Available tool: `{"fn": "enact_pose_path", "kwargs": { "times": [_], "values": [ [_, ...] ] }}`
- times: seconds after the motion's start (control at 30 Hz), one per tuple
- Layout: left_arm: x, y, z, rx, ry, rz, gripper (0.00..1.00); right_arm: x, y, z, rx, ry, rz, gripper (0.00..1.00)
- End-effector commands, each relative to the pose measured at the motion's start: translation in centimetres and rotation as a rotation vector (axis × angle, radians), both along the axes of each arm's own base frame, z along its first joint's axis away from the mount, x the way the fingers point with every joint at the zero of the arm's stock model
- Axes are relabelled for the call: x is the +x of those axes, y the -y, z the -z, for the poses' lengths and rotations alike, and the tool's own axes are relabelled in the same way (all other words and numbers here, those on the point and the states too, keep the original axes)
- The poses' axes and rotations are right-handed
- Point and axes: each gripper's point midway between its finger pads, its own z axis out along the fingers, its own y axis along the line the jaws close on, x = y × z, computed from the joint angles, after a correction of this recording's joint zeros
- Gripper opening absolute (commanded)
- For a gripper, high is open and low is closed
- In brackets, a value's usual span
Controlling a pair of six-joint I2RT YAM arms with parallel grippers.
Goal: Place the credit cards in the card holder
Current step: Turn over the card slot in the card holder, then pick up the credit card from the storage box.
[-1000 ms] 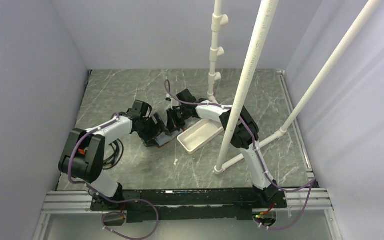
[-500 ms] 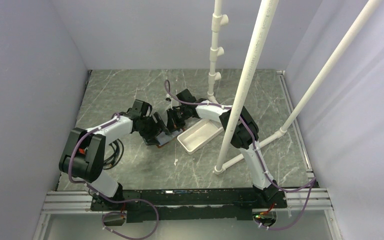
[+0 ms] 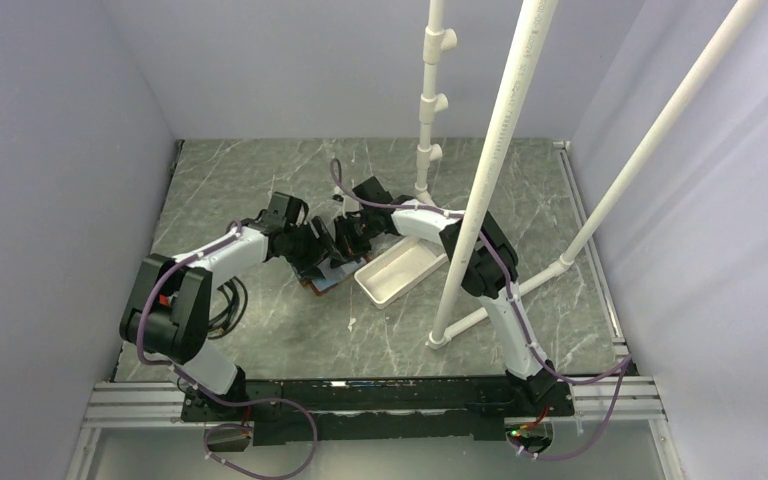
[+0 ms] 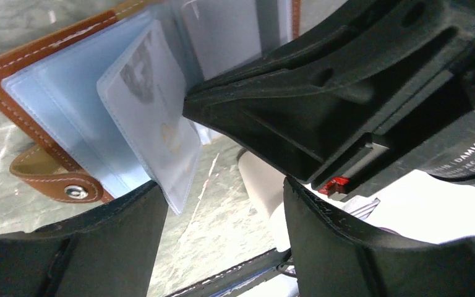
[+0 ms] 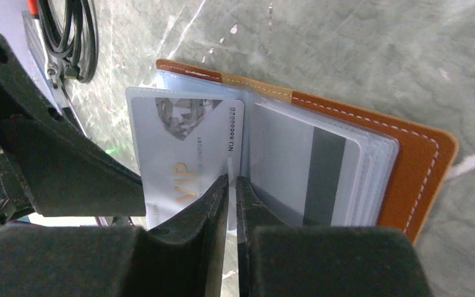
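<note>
Grey marble-patterned tabletop (image 3: 260,180) boxed in by plain pale lavender walls: back wall (image 3: 300,70), left wall (image 3: 50,180), right wall (image 3: 700,250). Light is flat and even, with soft shadows only. White PVC frame on the right half: thick upright pipe (image 3: 490,170) footed on the tabletop, slanted pipe (image 3: 660,125) leaning up to the right, thinner upright pipe with tee fittings (image 3: 430,100) near the back wall, and an aluminium extrusion rail (image 3: 130,402) along the near edge.

Diffuse overhead light was bright and even, leaving only soft shadows on the table (image 3: 260,180). Wrist views were softer-focused nearby, with sheen on the card holder (image 5: 417,154).
</note>
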Motion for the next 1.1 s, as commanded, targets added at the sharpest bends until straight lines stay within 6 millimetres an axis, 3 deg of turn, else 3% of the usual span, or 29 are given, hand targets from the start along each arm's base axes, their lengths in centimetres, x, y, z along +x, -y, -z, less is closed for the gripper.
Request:
{"fn": "enact_pose_path", "kwargs": {
  "times": [0.0, 0.17, 0.37, 0.5, 0.6, 0.7, 0.77, 0.87, 1.07],
  "values": [
    [2.5, 1.7, -2.4, -0.033, 0.116, 0.048, 0.73, 2.6, 1.8, -3.1, -0.024, 0.035, 0.116, 0.14],
    [3.7, 2.7, -2.7, -0.036, 0.142, 0.076, 0.73, 4.9, 5.0, -7.6, 0.04, 0.063, 0.202, 0.16],
    [4.9, 3.8, -2.6, -0.047, 0.151, 0.111, 0.74, 6.5, 10.3, -11.1, -0.019, 0.151, 0.261, 0.21],
    [5.6, 4.1, -2.1, -0.036, 0.154, 0.129, 0.76, 5.8, 14.2, -11.3, -0.14, 0.22, 0.299, 0.25],
    [6.2, 4.9, -1.5, -0.057, 0.141, 0.159, 0.78, 5.3, 17.5, -10.3, -0.241, 0.253, 0.343, 0.3],
    [7.0, 5.8, -1.1, -0.081, 0.131, 0.194, 0.79, 4.8, 21.1, -9.0, -0.399, 0.349, 0.367, 0.42],
    [7.2, 5.8, -1.8, -0.077, 0.145, 0.212, 0.81, 4.4, 22.9, -8.6, -0.481, 0.387, 0.37, 0.47],
    [6.6, 4.3, -4.5, -0.055, 0.189, 0.217, 0.86, 4.5, 25.4, -8.7, -0.607, 0.491, 0.407, 0.6],
    [3.2, 0.2, -8.2, -0.114, 0.22, 0.216, 0.9, 5.0, 28.0, -7.2, -0.846, 0.558, 0.378, 0.8]
  ]
}}
